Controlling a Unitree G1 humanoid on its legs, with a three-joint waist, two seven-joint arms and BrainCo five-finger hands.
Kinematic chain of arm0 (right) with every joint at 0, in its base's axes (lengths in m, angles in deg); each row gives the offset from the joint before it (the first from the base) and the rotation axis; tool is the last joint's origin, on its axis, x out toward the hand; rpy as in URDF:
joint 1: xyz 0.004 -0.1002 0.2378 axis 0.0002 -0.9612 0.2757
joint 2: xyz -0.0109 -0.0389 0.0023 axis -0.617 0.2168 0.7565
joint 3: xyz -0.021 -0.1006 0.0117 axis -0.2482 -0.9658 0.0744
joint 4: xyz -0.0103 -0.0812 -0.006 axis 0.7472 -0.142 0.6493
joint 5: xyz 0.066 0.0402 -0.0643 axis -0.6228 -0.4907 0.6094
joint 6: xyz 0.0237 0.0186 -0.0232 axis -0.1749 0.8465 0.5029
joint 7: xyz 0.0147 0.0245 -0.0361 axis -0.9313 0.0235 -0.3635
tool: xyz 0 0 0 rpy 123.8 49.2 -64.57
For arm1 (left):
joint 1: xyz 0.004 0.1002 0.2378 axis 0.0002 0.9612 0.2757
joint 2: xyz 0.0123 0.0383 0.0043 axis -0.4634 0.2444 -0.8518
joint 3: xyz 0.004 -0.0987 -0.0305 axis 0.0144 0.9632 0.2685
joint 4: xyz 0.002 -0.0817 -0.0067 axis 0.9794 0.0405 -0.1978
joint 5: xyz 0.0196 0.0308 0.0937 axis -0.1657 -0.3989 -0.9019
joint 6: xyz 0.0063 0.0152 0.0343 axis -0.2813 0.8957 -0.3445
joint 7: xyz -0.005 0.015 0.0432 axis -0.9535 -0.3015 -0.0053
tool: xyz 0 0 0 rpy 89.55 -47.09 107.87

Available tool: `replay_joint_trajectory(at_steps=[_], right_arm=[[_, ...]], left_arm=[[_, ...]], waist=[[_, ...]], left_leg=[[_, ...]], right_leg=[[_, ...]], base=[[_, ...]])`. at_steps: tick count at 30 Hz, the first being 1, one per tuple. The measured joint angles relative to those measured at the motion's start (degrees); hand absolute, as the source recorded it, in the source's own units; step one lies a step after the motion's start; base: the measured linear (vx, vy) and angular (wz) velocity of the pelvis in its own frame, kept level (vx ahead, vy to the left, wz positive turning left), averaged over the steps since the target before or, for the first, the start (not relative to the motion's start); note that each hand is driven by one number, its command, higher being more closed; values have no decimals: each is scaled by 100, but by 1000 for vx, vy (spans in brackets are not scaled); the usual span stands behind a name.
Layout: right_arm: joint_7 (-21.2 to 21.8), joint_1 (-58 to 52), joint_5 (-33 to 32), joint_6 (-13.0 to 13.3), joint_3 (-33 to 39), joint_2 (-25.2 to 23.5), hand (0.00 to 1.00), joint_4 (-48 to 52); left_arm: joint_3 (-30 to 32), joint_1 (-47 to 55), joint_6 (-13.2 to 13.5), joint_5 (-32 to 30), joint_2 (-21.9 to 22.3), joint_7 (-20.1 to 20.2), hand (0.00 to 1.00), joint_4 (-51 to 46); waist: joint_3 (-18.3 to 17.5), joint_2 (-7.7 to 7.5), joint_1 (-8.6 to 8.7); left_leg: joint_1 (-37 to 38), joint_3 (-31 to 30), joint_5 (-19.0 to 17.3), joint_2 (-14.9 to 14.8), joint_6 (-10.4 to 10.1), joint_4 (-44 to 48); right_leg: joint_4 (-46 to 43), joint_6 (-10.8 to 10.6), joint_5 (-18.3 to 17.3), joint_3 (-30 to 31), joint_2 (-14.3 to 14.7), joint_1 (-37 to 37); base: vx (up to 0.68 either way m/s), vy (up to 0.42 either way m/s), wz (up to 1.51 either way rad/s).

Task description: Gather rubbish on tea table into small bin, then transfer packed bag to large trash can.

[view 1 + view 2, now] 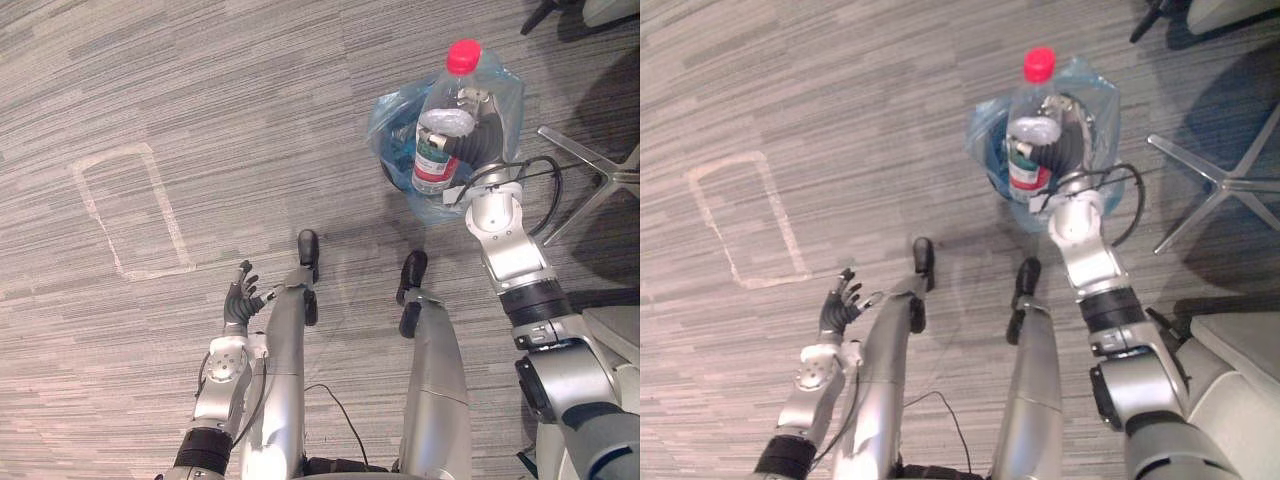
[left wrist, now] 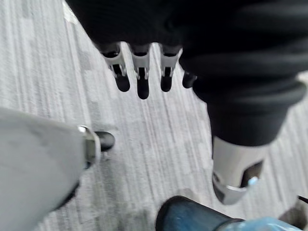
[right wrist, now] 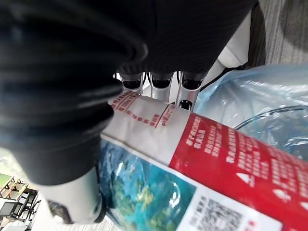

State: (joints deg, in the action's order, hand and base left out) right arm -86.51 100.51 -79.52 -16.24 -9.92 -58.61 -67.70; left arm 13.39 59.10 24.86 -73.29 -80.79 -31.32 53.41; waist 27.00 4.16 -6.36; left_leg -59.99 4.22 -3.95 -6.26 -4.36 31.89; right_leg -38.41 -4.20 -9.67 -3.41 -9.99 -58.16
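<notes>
- Eye views: right hand is raised over the carpet floor, far right, with a clear plastic bottle upright in it, red cap on top.
- A blue bag bunches around the bottle and that hand. I cannot tell whether the hand grips the bag too.
- Right wrist view adds the grip: fingers curled onto the bottle's label, with the bag film just beside.
- Left hand is low at near left, fingers loose and apart, holding nothing. Its wrist view confirms the fingers are straight over the carpet.
- Left wrist view catches a dark blue rounded object beside the bag's edge. It is cut off and hard to identify.
- Chair base at far right, partly cut off. Tape outline on the floor at left.
</notes>
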Motion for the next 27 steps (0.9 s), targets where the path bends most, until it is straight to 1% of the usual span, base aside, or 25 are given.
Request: replay_joint_trajectory(at_steps=[5,11,12,15,16,18,19,20,22,24,27], right_arm=[[-39,162,8,-8,-93,83,0,-523],[-98,211,104,-8,-221,94,0,-567],[-129,203,269,-9,-256,110,0,-571],[-213,204,610,-18,-457,96,0,-591],[-235,206,884,-43,-573,39,0,-626],[-249,212,1141,-97,-733,-65,0,-724],[-244,218,1275,-138,-838,-176,0,-816],[-240,231,1436,-156,-893,-265,0,-938],[-241,319,1719,-252,-1000,-422,0,-1168],[-210,374,1903,-301,-1128,-446,0,-1339],[-191,561,2090,-342,-1189,-692,0,-1711]], left_arm=[[-291,-4,12,0,-7,2,0,-29],[-439,-75,10,-6,3,-1,0,-25],[-477,-189,7,-11,2,-4,0,27],[-474,-748,-42,-146,1,-54,0,421],[-433,-1083,-130,-361,13,-155,0,638],[-178,-1439,-162,-591,74,-259,0,1187],[159,-1648,-156,-692,124,-274,0,1773],[348,-1756,-163,-774,121,-369,0,2192],[488,-1825,-276,-795,117,-522,0,2822],[568,-1877,-305,-785,120,-537,0,3013],[564,-2066,-283,-780,123,-605,0,3159]], waist=[[-2,-2,0],[-7,-12,42],[-8,-13,46],[-11,-20,69],[-20,-36,99],[-43,-80,110],[-61,-117,184],[-82,-156,238],[-104,-204,307],[-99,-213,292],[-106,-225,287]], left_leg=[[-4,-8,74,9,-19,-146],[-8,0,102,-20,-25,-169],[-9,0,106,-23,-27,-167],[-21,-3,123,-33,-22,-165],[-50,-12,134,-54,-17,-162],[-100,-13,141,-102,-17,-169],[-131,-18,144,-108,-12,-174],[-153,-16,144,-113,-12,-175],[-199,-8,151,-119,-17,-162],[-211,-6,165,-130,-26,-166],[-208,-6,168,-157,-32,-158]], right_leg=[[65,0,2,-41,-10,-31],[72,4,4,-56,13,-67],[75,10,9,-57,14,-67],[90,28,32,-67,24,-67],[131,31,71,-81,48,-70],[223,29,134,-84,99,-80],[241,31,145,-96,103,-100],[252,32,151,-95,107,-123],[257,36,162,-89,113,-179],[256,41,168,-87,122,-196],[252,59,179,-89,146,-195]], base=[[25,-6,3],[6,-2,1],[0,0,0],[-3,0,-1],[-8,5,-10],[-8,9,-11],[-5,9,-4],[0,0,0],[0,0,0],[0,0,0],[-3,-10,-2]])
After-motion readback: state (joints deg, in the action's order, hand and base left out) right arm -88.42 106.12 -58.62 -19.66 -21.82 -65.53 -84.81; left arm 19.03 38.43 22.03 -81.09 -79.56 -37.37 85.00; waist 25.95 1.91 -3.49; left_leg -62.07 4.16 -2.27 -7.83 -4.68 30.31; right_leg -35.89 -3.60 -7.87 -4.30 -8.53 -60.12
